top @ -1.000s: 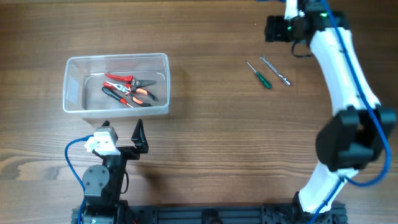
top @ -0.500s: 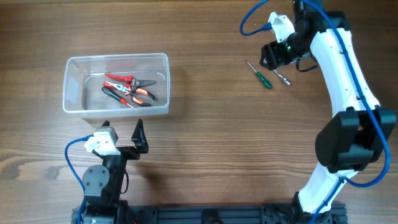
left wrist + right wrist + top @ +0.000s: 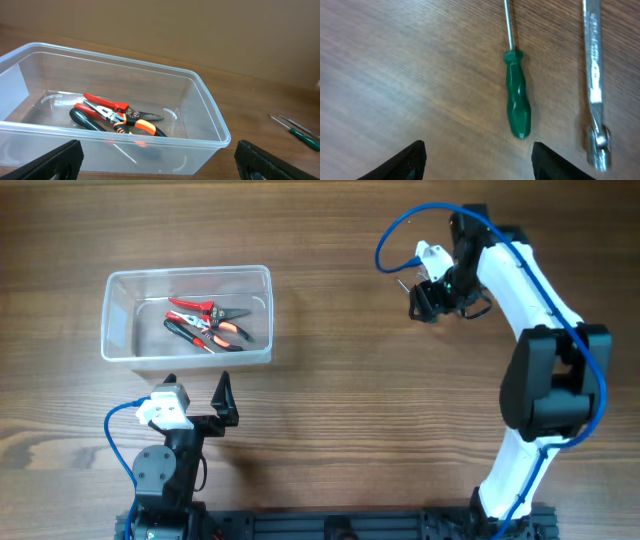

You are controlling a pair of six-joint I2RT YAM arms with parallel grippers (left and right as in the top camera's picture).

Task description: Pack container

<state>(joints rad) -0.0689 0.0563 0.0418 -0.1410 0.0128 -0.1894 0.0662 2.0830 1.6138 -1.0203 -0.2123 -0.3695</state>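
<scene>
The clear plastic container (image 3: 187,271) stands at the left of the table and holds red-handled pliers (image 3: 205,308) and orange-and-black pliers (image 3: 212,332). It fills the left wrist view (image 3: 210,125). My left gripper (image 3: 198,392) is open and empty just in front of the container's near wall (image 3: 170,165). My right gripper (image 3: 425,300) is open and empty, low over a green-handled screwdriver (image 3: 517,107) and a silver metal tool (image 3: 594,90) that lie side by side on the table. The gripper (image 3: 480,165) sits just short of the screwdriver's handle end. In the overhead view the arm covers both tools.
The table is bare brown wood (image 3: 330,400) between the container and the right arm. The screwdriver (image 3: 305,140) and the silver tool (image 3: 294,122) show small at the right edge of the left wrist view.
My right arm has swung from the far right corner down and left, and its gripper now hangs over the screwdriver and the silver tool. The left arm has not moved.
</scene>
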